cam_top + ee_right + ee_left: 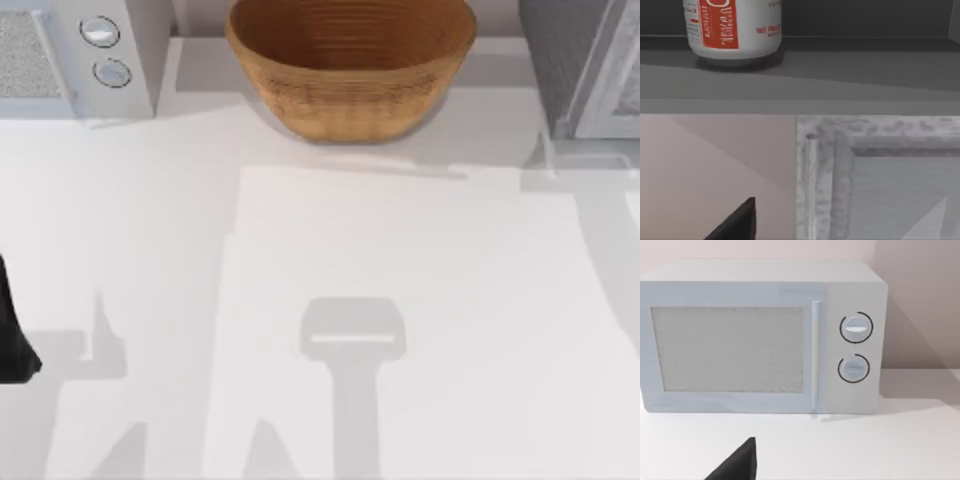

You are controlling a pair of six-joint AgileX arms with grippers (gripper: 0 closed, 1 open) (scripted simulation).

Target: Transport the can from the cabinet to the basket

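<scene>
Right pincer (735,222), grip state unclear, faces upright white red-lettered can (732,30) on cabinet (840,75) shelf

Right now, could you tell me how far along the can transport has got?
Nothing looks finished. The basket at the table's back middle holds no can that I can see. The can stands on a dark grey shelf above the cabinet's pale framed door in the right wrist view, ungrasped. The left arm sits at the table's left edge. Grasping, carrying and dropping remain.
</scene>
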